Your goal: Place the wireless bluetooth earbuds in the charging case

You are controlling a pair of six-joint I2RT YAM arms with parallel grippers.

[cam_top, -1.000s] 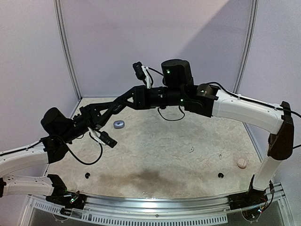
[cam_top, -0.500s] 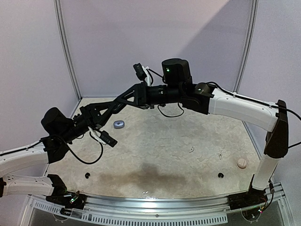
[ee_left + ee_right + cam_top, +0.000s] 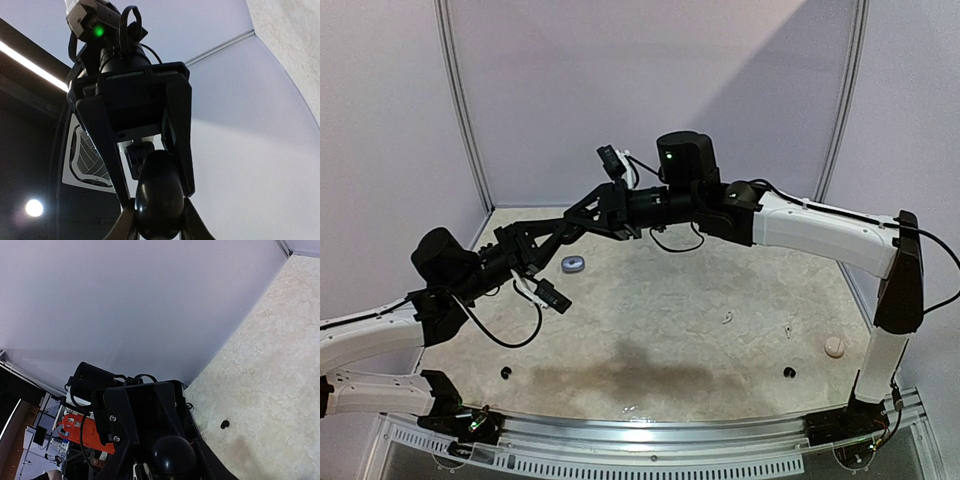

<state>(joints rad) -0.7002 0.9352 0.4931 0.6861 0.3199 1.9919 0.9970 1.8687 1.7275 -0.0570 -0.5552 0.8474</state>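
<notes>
A black egg-shaped charging case [image 3: 159, 195] is held in mid-air with my left gripper [image 3: 160, 222] shut on its lower part. My right gripper [image 3: 167, 452] faces it from the other side. Its fingers [image 3: 181, 150] straddle the case's upper part, with a gap showing on one side. In the top view the two grippers meet above the table's back left, around [image 3: 570, 222], and hide the case. Tiny earbuds lie loose on the table: white ones [image 3: 728, 319] [image 3: 787, 331] at the right, black ones [image 3: 505, 373] [image 3: 789, 372] near the front.
A small grey-blue case [image 3: 572, 264] lies on the table [image 3: 660, 300] just below the meeting grippers. A pale pink round case [image 3: 834, 346] sits at the far right. White walls close the back and sides. A black bud [image 3: 225, 424] shows on the table in the right wrist view.
The right arm has shifted a little left and down. The right jaws stand wider around the case than before.
</notes>
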